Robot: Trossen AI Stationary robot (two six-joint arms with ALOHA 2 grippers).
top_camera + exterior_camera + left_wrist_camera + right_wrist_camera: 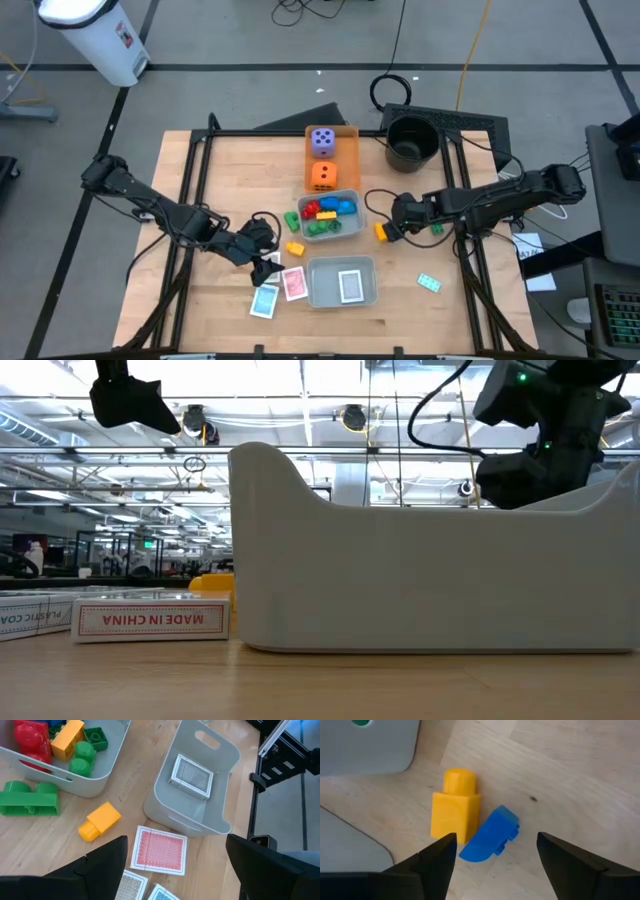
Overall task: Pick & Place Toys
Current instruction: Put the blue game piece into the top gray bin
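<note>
Bricks in hand: a yellow brick (pixel 455 804) and a blue brick (pixel 491 834) lie touching on the tabletop (pixel 460 300), just at 3 o'clock of the brick tray (pixel 352 228). My right gripper (pixel 495 857) hovers over them, fingers spread and empty. I judge the step a pick; next I must lower and close on one brick alone. My left gripper (pixel 175 865), also open, waits above the pink card (pixel 160 849) at 9 o'clock of the card tray (pixel 220 825).
</note>
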